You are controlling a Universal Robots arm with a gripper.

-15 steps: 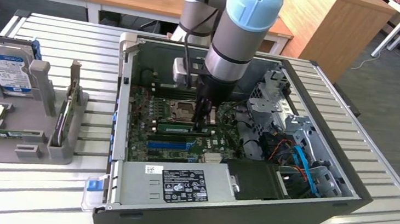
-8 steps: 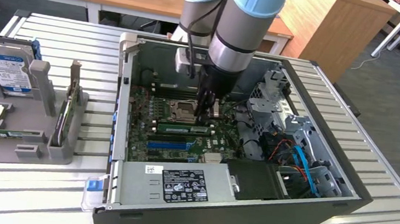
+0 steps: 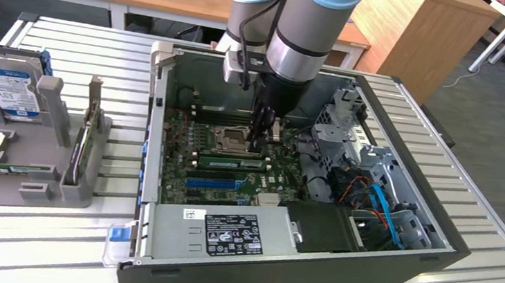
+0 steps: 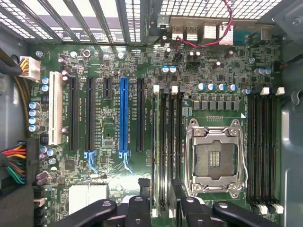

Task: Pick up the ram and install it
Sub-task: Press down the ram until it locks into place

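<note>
The ram [image 3: 228,161] is a long, thin green stick with a pale label strip, lying level and seated on edge in a slot of the motherboard [image 3: 196,171]. It sits just beside the CPU socket [image 3: 232,138], parallel to its near edge.

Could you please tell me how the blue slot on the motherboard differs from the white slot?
The blue slot is bright blue; the white slot is off-white. The blue slot stands between black slots, while the white slot sits outermost, beside a row of capacitors. The blue slot ends in a forked clip; the white slot shows none. Both are empty and run parallel.
</note>
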